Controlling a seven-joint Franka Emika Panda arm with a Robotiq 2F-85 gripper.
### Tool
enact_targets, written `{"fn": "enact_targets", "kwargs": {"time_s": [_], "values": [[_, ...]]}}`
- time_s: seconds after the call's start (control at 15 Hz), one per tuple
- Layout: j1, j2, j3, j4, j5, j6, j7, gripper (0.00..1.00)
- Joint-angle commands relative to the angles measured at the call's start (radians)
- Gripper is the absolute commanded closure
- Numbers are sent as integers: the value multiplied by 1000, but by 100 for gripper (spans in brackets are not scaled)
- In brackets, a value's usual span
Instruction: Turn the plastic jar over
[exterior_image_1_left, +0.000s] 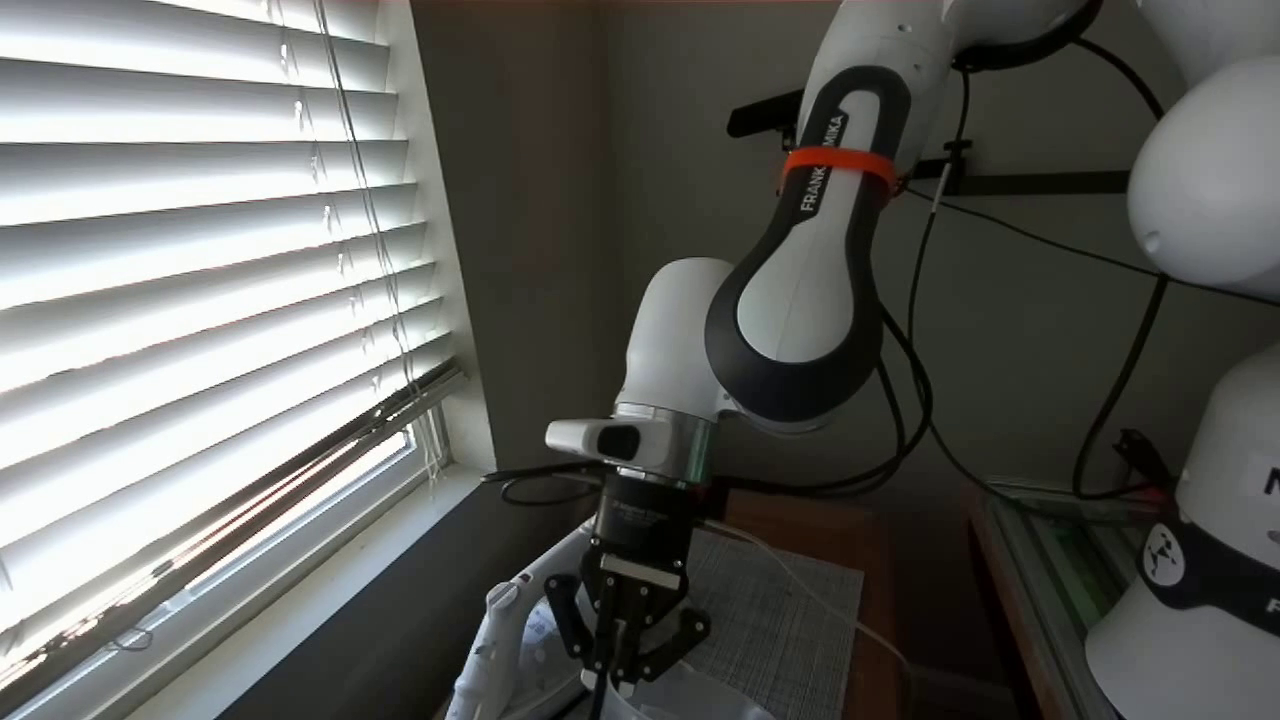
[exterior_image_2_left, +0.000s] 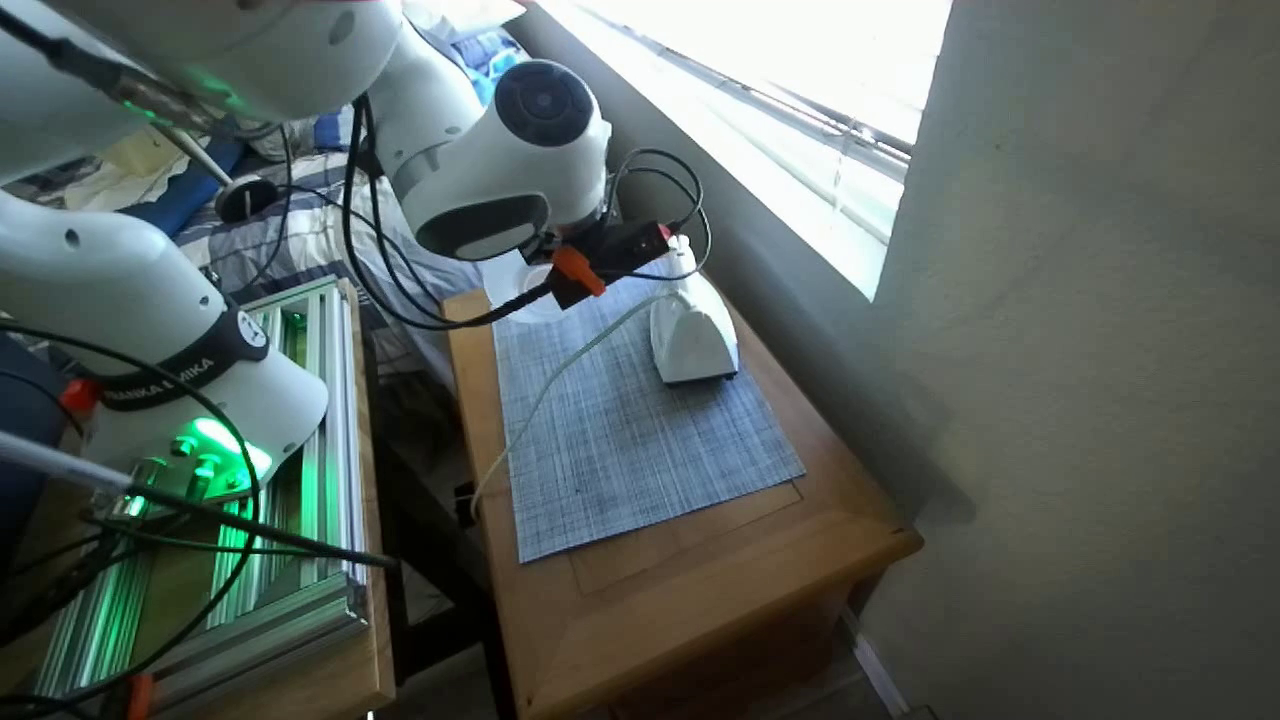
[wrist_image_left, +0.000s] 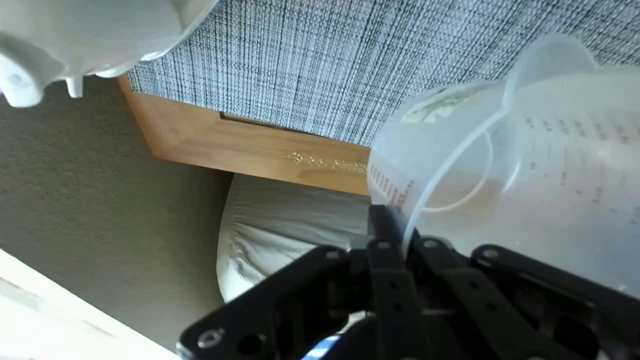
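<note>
Hand (wrist_image_left: 406, 240) clamped on rim of the plastic jar (wrist_image_left: 555, 165), jar wall btwn the jaws, mouth facing twd. the hand. In an exterior view, jar at far left end of the grey mat (exterior_image_2_left: 640, 440), partly behind the arm (exterior_image_2_left: 490, 225); contact w/ mat can't be told. White object (exterior_image_2_left: 693, 325) standing on mat, right of jar. Wooden counter (exterior_image_2_left: 720, 620) beneath; window (exterior_image_2_left: 840, 70) far right.

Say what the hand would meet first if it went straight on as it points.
The hand grips the plastic jar by its rim; straight on, it would likely meet the wooden table below first, though depth is unclear.
</note>
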Motion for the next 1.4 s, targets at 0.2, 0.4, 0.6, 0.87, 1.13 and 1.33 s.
{"fn": "enact_targets", "kwargs": {"time_s": [0.2,0.4,0.6,0.87,1.13,1.33], "values": [[-85,136,-17,17,6,-14,-145,99],[-92,154,-46,26,8,-3,-177,99],[-90,159,-71,37,12,-1,-198,99],[-90,166,-76,41,11,0,-200,99],[-82,139,-79,40,9,-3,-205,58],[-75,125,-83,40,11,-2,-219,37]]}}
